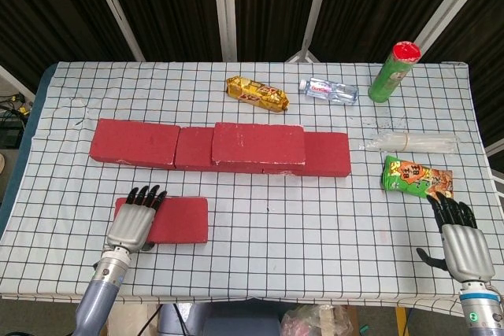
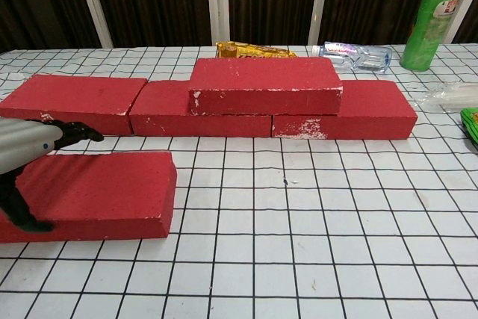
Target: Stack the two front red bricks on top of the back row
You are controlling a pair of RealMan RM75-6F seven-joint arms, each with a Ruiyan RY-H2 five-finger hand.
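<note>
Checked tablecloth (image 1: 315, 226), left hand (image 1: 134, 222) over front brick (image 1: 177, 219)

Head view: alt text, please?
The left hand lies over the left end of the front red brick. Behind it, one brick sits atop a back row of three. The right hand rests open near a green snack bag.

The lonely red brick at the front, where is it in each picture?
Head view: the front brick lies lower left, under the left hand.
Chest view: it fills the lower left, close to the camera.
Shared landmark: the stacked brick on the back row.
</note>
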